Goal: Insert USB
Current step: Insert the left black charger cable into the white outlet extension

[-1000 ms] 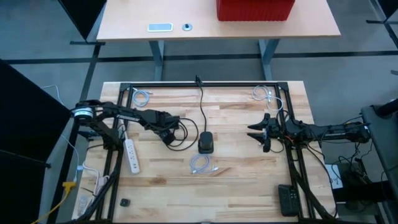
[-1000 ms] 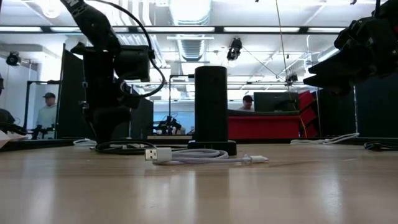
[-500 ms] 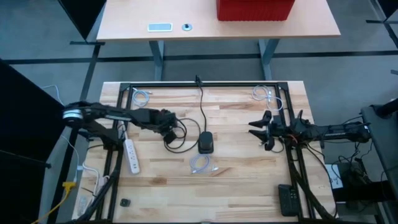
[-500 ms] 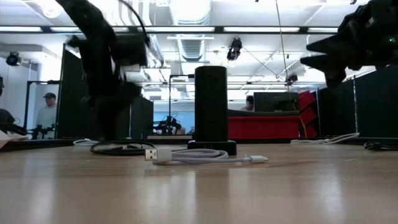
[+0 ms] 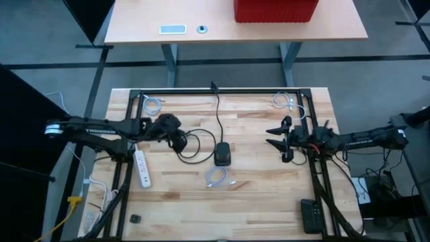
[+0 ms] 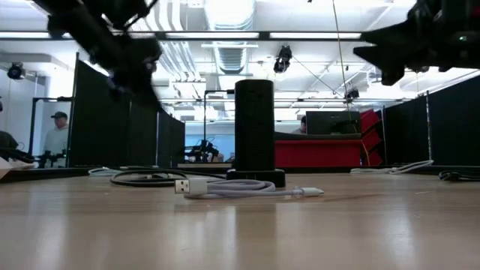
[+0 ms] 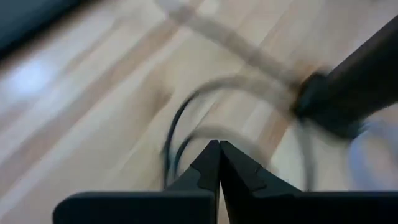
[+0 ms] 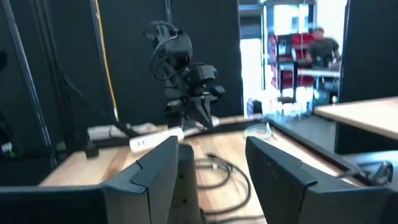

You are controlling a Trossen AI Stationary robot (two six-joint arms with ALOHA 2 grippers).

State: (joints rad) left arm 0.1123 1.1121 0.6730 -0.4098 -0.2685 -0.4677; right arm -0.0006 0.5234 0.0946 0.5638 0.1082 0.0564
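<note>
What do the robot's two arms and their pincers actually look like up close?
Both arms are slim, black and jointed, with thin black cables running along them. The left arm has white lettering on its long segment and a pale ring near its base. The left gripper ends in two dark, tapered, wedge-like fingers; the right gripper has two broad, flat, matte grey-black fingers with angular edges.

high: overhead, straight down | low: tabletop level | shared: black charging tower
</note>
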